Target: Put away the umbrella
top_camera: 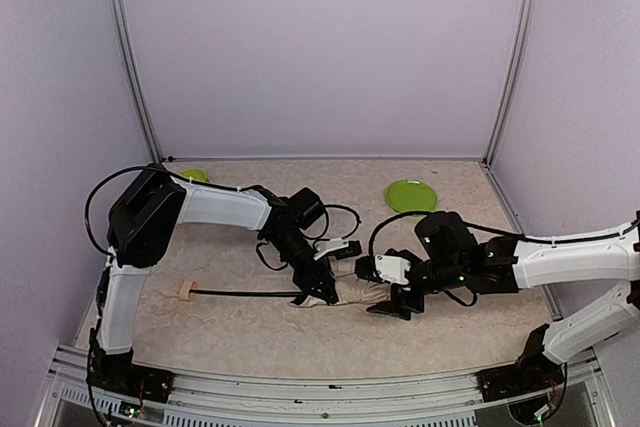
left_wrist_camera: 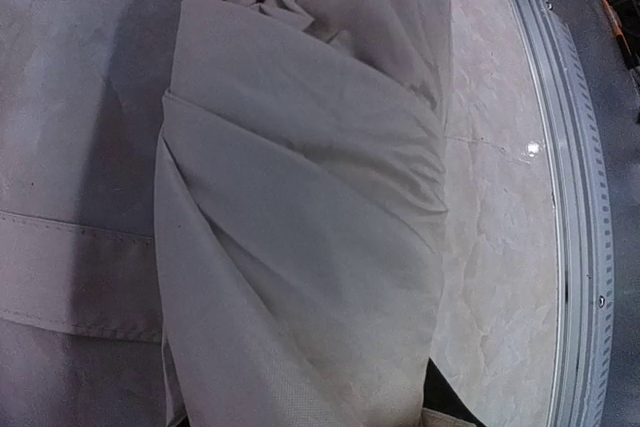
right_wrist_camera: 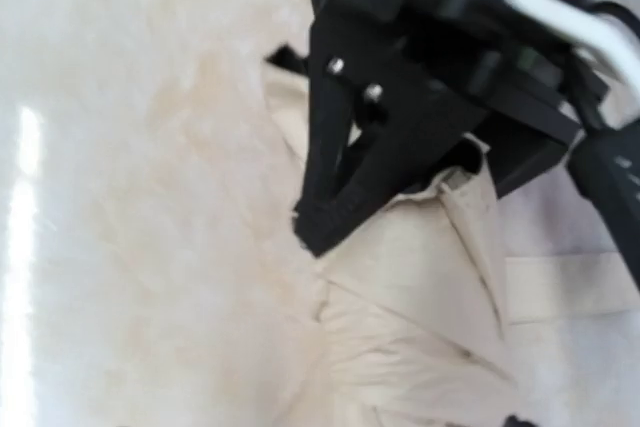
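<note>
The umbrella (top_camera: 335, 294) lay flat on the table (top_camera: 300, 342) between the 2 grippers. Its cream canopy was down and bunched in loose folds. By my judgement the job was only partly done. The thin black shaft (top_camera: 245, 294) stretched out full length from the left gripper (top_camera: 318, 289) to the wooden knob (top_camera: 185, 290), well away on that gripper's outer side. The folds were gathered but not wrapped tight. No sleeve or storage spot showed anywhere. Shortening the shaft and tidying the cloth looked like what remained.

The left gripper sat down on the canopy's shaft end. From the right wrist, 1 of its black fingers (right_wrist_camera: 345, 177) tapered to a tip resting on the cloth. Its own camera saw only fabric pressed close beneath it, with no fingers in view, so I could not tell whether it pinched the cloth or merely touched it.

The right gripper (top_camera: 393, 305) hovered low at the canopy's far end, a little above the fabric. Its fingers were dark against their shadow from above and missing from its own view, so I could not tell its opening either.
</note>
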Available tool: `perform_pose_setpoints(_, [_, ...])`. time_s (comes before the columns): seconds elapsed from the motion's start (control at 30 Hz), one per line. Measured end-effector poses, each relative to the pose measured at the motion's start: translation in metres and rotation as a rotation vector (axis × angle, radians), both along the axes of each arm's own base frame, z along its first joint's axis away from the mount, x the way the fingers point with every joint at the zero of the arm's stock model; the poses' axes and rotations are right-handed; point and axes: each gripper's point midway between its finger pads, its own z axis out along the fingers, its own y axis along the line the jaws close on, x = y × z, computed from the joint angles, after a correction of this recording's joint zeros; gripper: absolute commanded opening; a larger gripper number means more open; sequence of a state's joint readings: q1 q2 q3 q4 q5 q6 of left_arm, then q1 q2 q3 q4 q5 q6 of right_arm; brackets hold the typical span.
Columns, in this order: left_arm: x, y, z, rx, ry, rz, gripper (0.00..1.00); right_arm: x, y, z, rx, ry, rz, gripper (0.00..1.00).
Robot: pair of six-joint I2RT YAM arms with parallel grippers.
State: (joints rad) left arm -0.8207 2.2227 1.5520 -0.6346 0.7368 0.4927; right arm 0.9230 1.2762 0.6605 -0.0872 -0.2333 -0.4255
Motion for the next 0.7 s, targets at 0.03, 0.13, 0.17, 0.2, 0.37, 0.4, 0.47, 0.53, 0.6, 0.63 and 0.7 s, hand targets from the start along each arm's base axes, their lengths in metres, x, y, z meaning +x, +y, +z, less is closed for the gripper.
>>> perform_pose_setpoints(0.03, [0.000,0.000,0.000,-0.001,0.010,0.002,0.21,0.000,0.002,-0.005,-0.026,-0.033,0.013,0.82])
perform_pose_setpoints(0.13, [-0.001,0.001,0.000,0.002,0.029,0.007,0.21,0.014,0.007,-0.024,-0.119,-0.119,0.019,0.91])
perform_pose_setpoints(0.17, [-0.001,0.001,0.000,0.002,0.032,0.008,0.21,0.019,0.009,-0.029,-0.145,-0.132,0.016,0.92])
perform_pose_setpoints(0.2, [-0.001,0.001,0.000,0.002,0.037,0.010,0.20,0.026,0.011,-0.037,-0.186,-0.157,0.017,0.93])
perform_pose_setpoints(0.37, [-0.001,0.002,0.000,-0.004,0.053,0.010,0.19,0.050,0.019,-0.057,-0.286,-0.239,0.022,0.95])
perform_pose_setpoints(0.4, [-0.002,0.002,0.000,-0.006,0.057,0.009,0.19,0.053,0.020,-0.060,-0.301,-0.254,0.026,0.95])
perform_pose_setpoints(0.47, [-0.004,0.003,0.000,-0.006,0.070,0.005,0.18,0.058,0.021,-0.064,-0.327,-0.275,0.030,0.93])
perform_pose_setpoints(0.53, [-0.005,0.003,0.001,-0.008,0.079,0.002,0.18,0.060,0.020,-0.070,-0.350,-0.283,0.037,0.90])
perform_pose_setpoints(0.6, [-0.007,0.005,0.001,-0.011,0.093,-0.002,0.18,0.061,0.021,-0.076,-0.366,-0.284,0.046,0.82])
perform_pose_setpoints(0.63, [-0.007,0.006,0.001,-0.011,0.102,-0.001,0.18,0.061,0.023,-0.076,-0.366,-0.284,0.052,0.76])
perform_pose_setpoints(0.7, [-0.007,0.006,0.001,-0.015,0.120,-0.001,0.18,0.059,0.027,-0.078,-0.362,-0.278,0.080,0.60])
